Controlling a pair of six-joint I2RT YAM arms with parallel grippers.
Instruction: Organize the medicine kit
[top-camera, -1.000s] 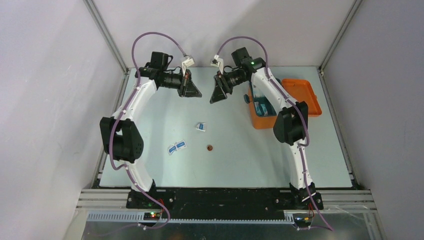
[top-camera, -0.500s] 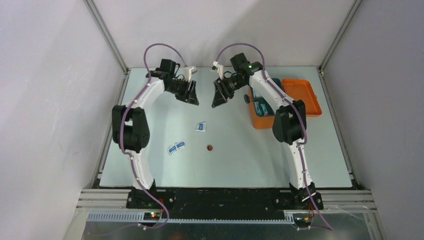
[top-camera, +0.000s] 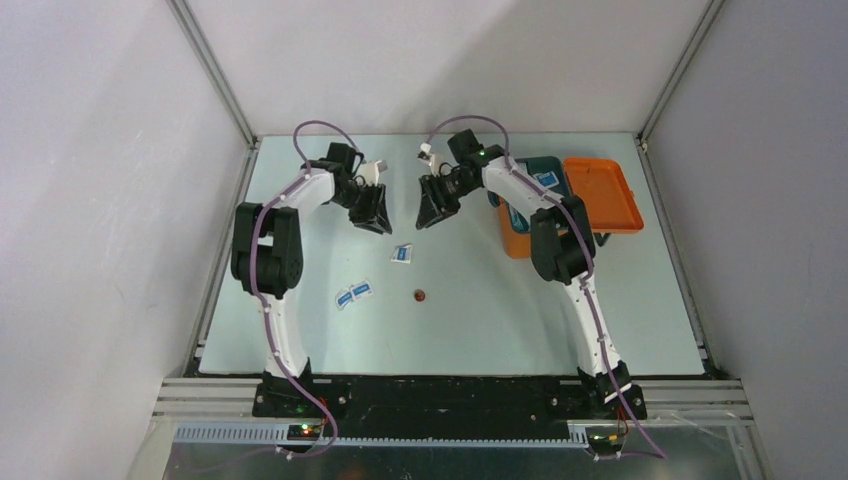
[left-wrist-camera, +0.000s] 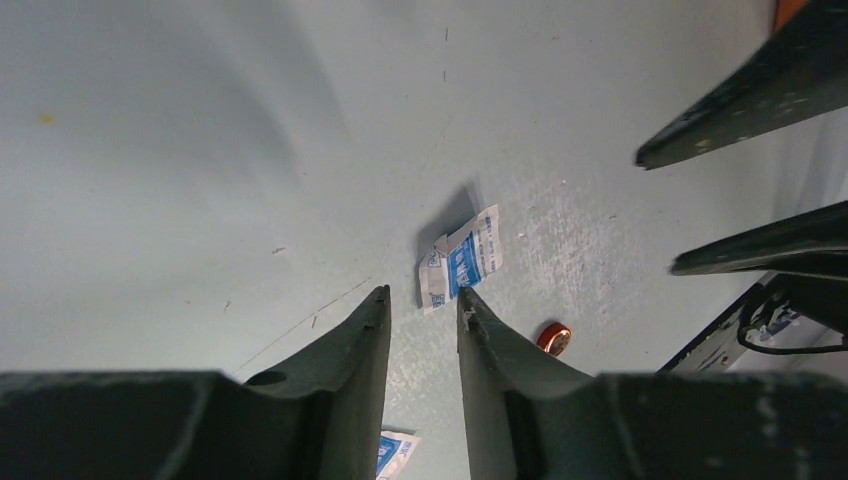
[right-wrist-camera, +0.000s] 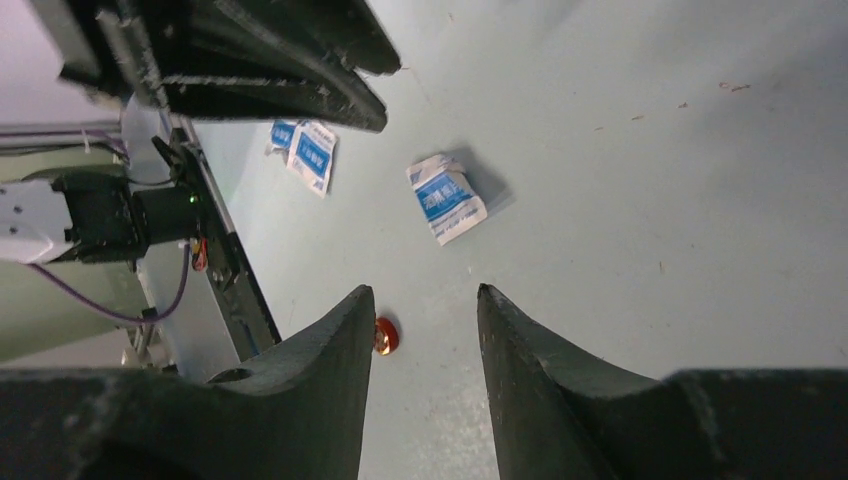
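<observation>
The medicine kit (top-camera: 518, 243) is an orange box at the right of the table, with its lid (top-camera: 601, 194) open to the right and a teal tray (top-camera: 546, 166) holding blue-white packets. A single blue-white sachet (top-camera: 402, 254) lies mid-table and also shows in the left wrist view (left-wrist-camera: 460, 260) and the right wrist view (right-wrist-camera: 445, 198). My left gripper (top-camera: 376, 212) is open and empty above and left of it. My right gripper (top-camera: 430, 206) is open and empty above and right of it. Their tips face each other. In the wrist views, the left gripper (left-wrist-camera: 420, 298) and right gripper (right-wrist-camera: 425, 295) hold nothing.
A pair of blue-white sachets (top-camera: 353, 294) lies left of centre and shows in the right wrist view (right-wrist-camera: 308, 152). A small red round thing (top-camera: 419, 295) lies near the middle and shows in both wrist views (left-wrist-camera: 553, 338) (right-wrist-camera: 386, 335). The right arm's links cross the kit's left part.
Both grippers have moved nearer and down toward the single sachet. The right arm has shifted, and more of the teal tray shows.
</observation>
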